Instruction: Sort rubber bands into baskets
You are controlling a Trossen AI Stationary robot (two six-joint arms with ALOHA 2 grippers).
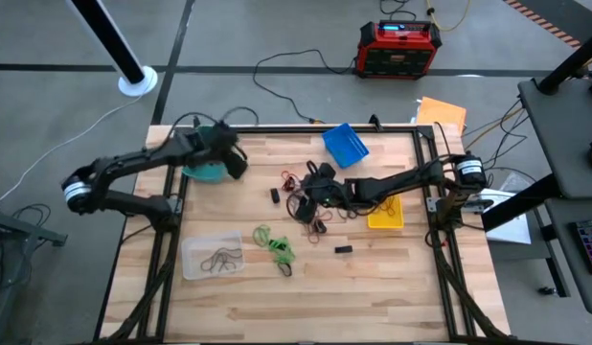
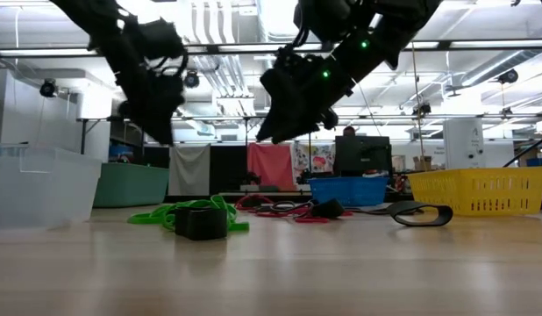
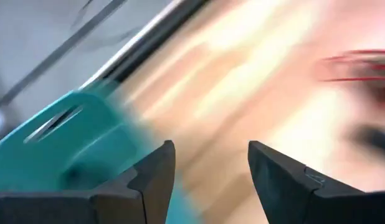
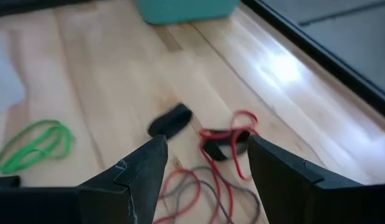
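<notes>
Teal basket under the left arm, loose bands mid-table

Teal-green plastic basket (image 1: 206,172) sits at the wooden table's (image 1: 373,287) far left edge, and the left gripper (image 1: 229,153) hovers just to the right of it, fingers (image 3: 156,177) spread apart with nothing between them. What lies inside the teal basket cannot be told; the arm covers it.

Take the teal basket as our marker. Well to its near side sits the clear translucent plastic tray (image 1: 212,257), with a few dark brown rubber bands (image 1: 221,257) curled inside. Far across the table from the teal basket, at the back edge, the blue plastic basket (image 1: 345,144) stands tilted at an angle; its contents are not clear. Farther still, toward the right edge, the yellow plastic basket (image 1: 386,214) is partly hidden under the right arm.

Between the teal basket and the yellow one, a tangle of red and dark rubber bands (image 1: 310,206) lies loose on the wood, and the right gripper (image 1: 320,182) hangs just above it, fingers wide and empty. Bright green rubber bands (image 1: 275,244) lie just beside the clear tray. Two small black rectangular blocks rest on the boards, one (image 1: 275,195) near the red tangle, another (image 1: 343,249) closer to the front.

Beyond the table, a grey floor carries trailing cables and a red and black box (image 1: 399,48); an orange sheet (image 1: 442,112) lies by the far right corner.
</notes>
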